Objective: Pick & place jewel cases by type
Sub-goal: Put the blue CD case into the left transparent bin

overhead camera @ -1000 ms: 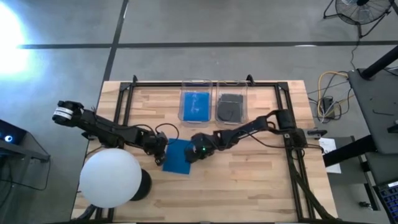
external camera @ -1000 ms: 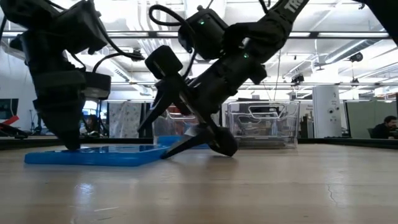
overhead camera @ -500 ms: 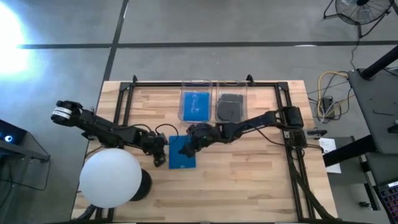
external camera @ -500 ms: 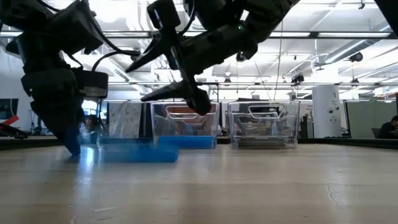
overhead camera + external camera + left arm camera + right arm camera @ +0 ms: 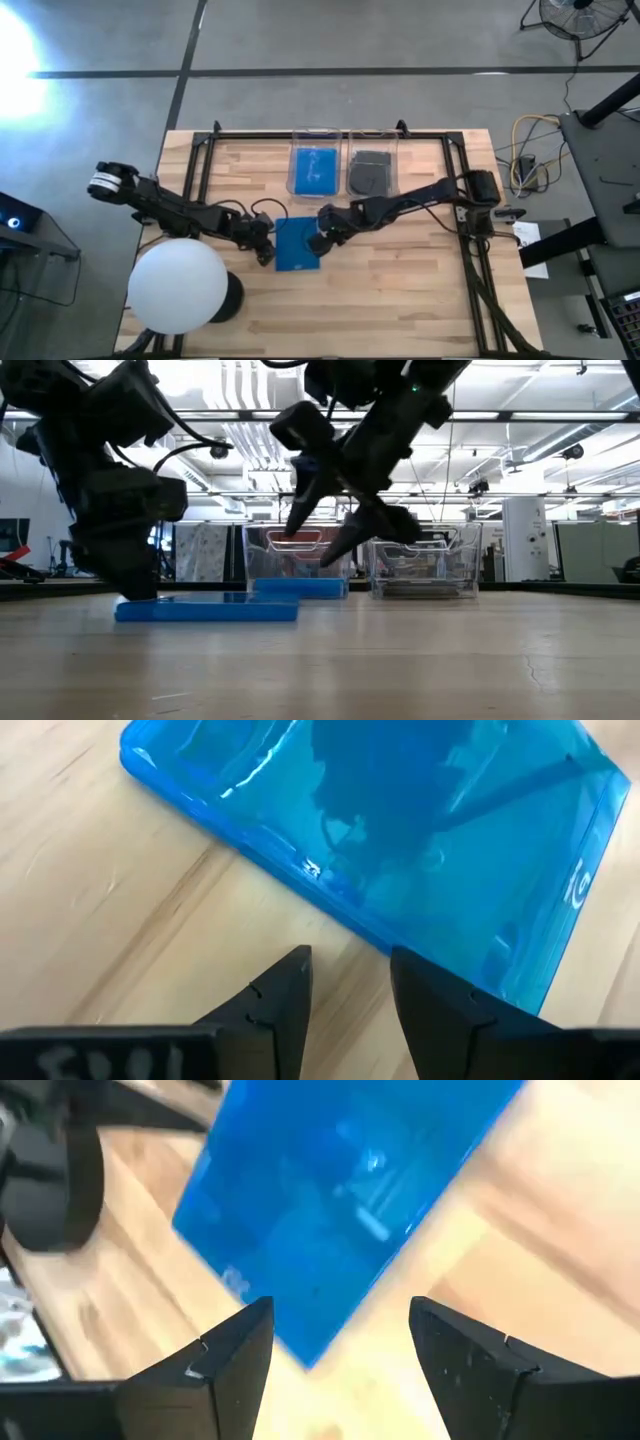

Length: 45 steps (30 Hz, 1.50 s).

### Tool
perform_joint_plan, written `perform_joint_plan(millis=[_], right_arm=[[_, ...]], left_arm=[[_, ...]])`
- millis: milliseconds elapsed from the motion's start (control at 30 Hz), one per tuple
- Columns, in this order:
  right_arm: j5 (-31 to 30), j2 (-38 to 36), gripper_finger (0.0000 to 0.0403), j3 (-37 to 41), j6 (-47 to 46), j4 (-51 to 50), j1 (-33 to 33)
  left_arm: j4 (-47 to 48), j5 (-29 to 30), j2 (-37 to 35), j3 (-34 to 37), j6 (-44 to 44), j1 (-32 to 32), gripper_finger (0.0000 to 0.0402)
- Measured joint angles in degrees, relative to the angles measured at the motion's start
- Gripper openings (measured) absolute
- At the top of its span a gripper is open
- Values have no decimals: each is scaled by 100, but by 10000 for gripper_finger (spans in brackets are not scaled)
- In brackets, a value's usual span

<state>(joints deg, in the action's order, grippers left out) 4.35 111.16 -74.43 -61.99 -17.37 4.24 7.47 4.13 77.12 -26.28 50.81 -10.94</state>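
Note:
One bright blue jewel case (image 5: 296, 245) lies flat on the wooden table between the two arms; it also shows in the low view (image 5: 205, 608). My left gripper (image 5: 350, 960) is down at the table by the case's left edge (image 5: 135, 590), its fingers a narrow gap apart and pointing at the case (image 5: 400, 820). My right gripper (image 5: 340, 1320) is part open and hangs above the case's right part (image 5: 340, 535), clear of it. Another blue case lies in the left clear bin (image 5: 315, 168), and a dark case lies in the right bin (image 5: 370, 172). My left gripper points steeply down from the table's left, and its fingertips (image 5: 400, 965) stand right at the case's left edge (image 5: 345, 925). The case lies flat on the table. I cannot tell whether the fingertips touch it.
Two clear bins stand side by side at the table's far edge (image 5: 300, 565) (image 5: 420, 560). A large white sphere (image 5: 180, 288) sits at the near left corner, close to my left arm. A black frame (image 5: 470, 200) runs around the tabletop. Bare wood lies to the right and near side.
My right gripper, low at the case's right edge, rose off the table, swung toward the far edge, and came back above the case. The blue case slid a little toward the table's right and turned squarer to the table. My left gripper followed it rightward.

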Motion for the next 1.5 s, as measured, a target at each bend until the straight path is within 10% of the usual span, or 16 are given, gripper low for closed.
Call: perform_joint_plan(millis=[367, 800, 1167, 1500], right_arm=[[771, 1016, 228, -27, -1250, 1083, 8], [993, 682, 229, -435, -325, 1326, 93], [-540, 719, 228, -484, -1258, 1412, 55], [642, 701, 191, -502, -744, 1322, 46]], left_arm=[[-308, -30, 457, 28, -81, 24, 126], [-488, -281, 785, -9, -383, 35, 126], [-1199, -534, 839, 0, -120, 22, 126], [-1248, -467, 820, -11, -211, 24, 126]])
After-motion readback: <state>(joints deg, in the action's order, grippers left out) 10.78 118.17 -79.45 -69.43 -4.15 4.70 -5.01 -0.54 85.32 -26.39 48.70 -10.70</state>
